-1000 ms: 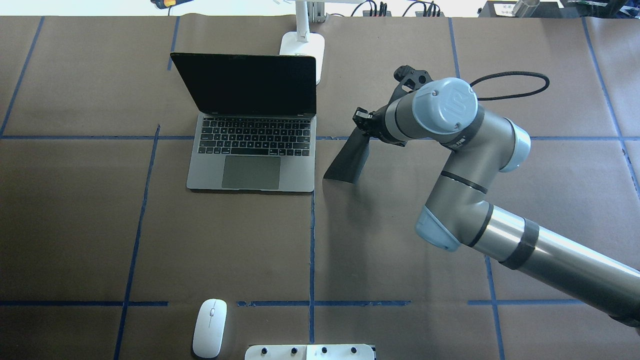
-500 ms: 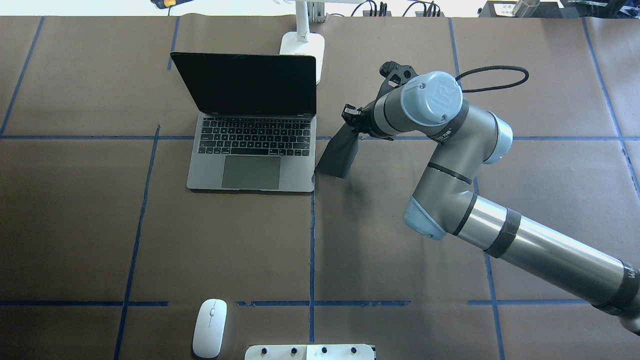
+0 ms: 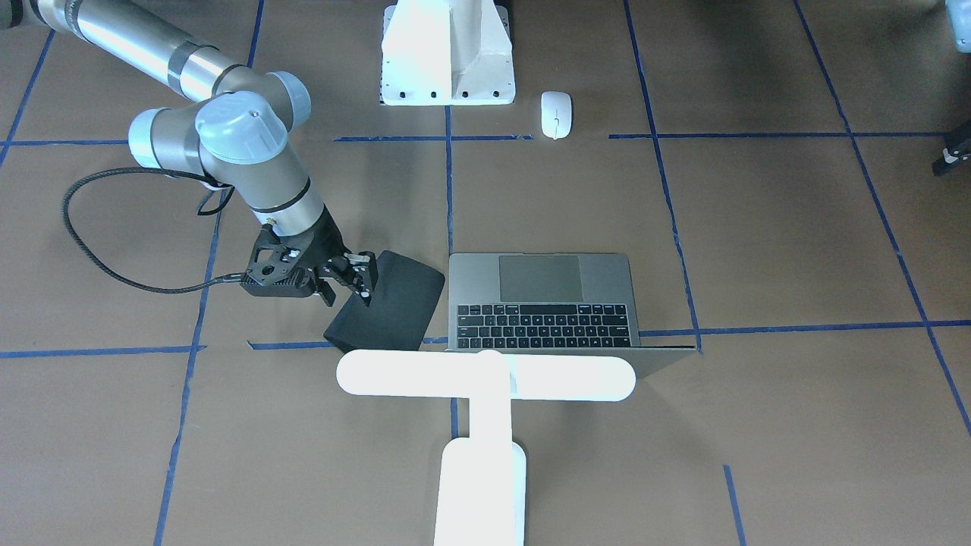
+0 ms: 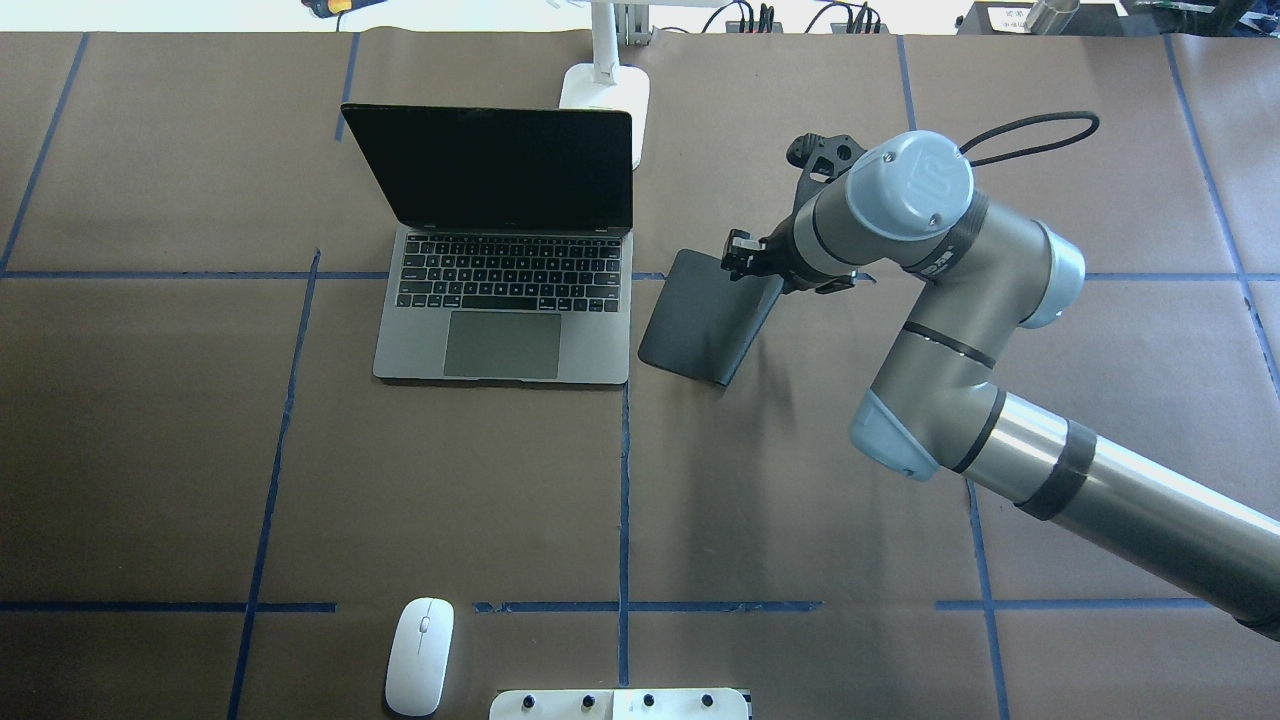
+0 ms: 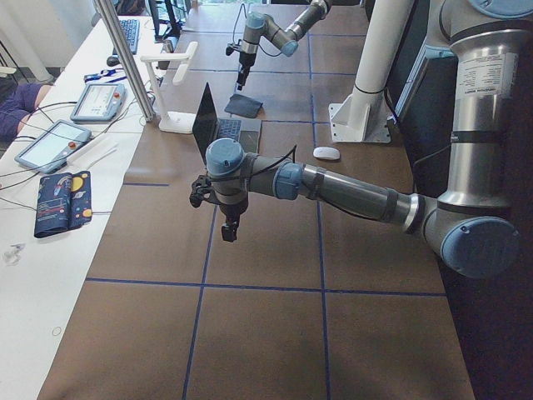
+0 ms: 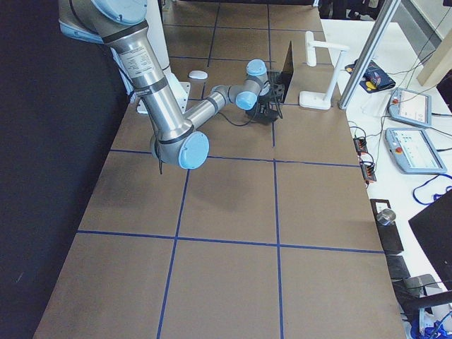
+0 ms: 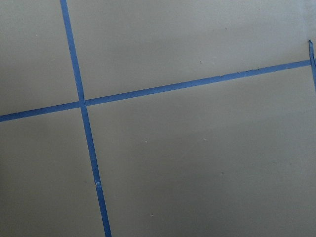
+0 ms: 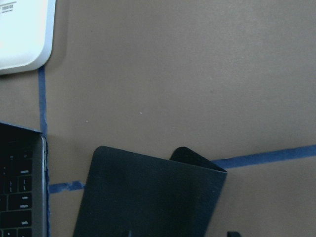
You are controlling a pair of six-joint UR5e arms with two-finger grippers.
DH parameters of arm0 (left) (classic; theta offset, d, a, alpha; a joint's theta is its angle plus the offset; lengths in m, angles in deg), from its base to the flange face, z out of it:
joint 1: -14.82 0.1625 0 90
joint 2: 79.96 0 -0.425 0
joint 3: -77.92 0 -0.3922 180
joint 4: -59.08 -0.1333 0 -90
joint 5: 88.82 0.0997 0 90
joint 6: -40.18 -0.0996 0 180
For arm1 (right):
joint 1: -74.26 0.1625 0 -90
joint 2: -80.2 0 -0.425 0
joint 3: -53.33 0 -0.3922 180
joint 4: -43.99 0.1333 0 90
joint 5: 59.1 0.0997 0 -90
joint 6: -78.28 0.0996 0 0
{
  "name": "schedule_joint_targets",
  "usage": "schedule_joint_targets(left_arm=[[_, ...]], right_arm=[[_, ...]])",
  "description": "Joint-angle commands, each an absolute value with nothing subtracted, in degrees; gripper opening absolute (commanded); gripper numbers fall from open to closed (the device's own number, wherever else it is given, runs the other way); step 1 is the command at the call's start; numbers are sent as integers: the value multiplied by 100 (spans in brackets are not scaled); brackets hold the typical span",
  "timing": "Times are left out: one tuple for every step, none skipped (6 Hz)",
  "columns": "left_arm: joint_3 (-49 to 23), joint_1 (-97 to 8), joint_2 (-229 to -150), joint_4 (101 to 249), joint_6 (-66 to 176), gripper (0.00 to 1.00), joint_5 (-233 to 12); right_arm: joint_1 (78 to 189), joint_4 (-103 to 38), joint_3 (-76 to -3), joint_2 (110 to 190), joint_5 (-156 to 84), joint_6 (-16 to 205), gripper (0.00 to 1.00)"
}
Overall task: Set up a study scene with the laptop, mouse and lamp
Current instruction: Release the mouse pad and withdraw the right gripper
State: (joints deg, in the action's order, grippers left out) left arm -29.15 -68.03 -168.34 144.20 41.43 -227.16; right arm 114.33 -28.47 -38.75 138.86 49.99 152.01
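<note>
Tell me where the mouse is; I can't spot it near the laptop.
In the overhead view the mouse lies at the near edge, left of the white pedestal, well short of the laptop.

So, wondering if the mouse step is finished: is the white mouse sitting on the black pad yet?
No, the mouse lies near the table's front edge, far from the mouse pad.

Right arm bent, pincer low, opening (edge released); left pincer hanging, state unclear.
</note>
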Motion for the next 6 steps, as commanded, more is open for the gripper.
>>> schedule_joint_targets(left_arm=[[-2983, -6658, -16864, 14990, 4150, 100, -22707], [-3001, -6631, -16838, 15492, 4167, 100, -22707], [-3027, -5926, -16881, 15619, 4176, 100, -22698], [-3123, -5318, -16899, 15629, 4551, 100, -22611], [-3524, -5077, -16925, 15629, 5198, 100, -22584], [-3955, -4736, -16917, 15637, 5901, 100, -22436]], right_arm=[[11670, -4802, -4709, 13961, 5261, 13961, 100], [11819, -5482, -5017, 14013, 5270, 13423, 100], [11968, -5915, -5507, 14292, 5270, 12713, 100], [12274, -6163, -6034, 14869, 5418, 11914, 100], [12721, -6252, -6275, 15310, 5785, 11088, 100], [13248, -6244, -6486, 15854, 6111, 10236, 100]])
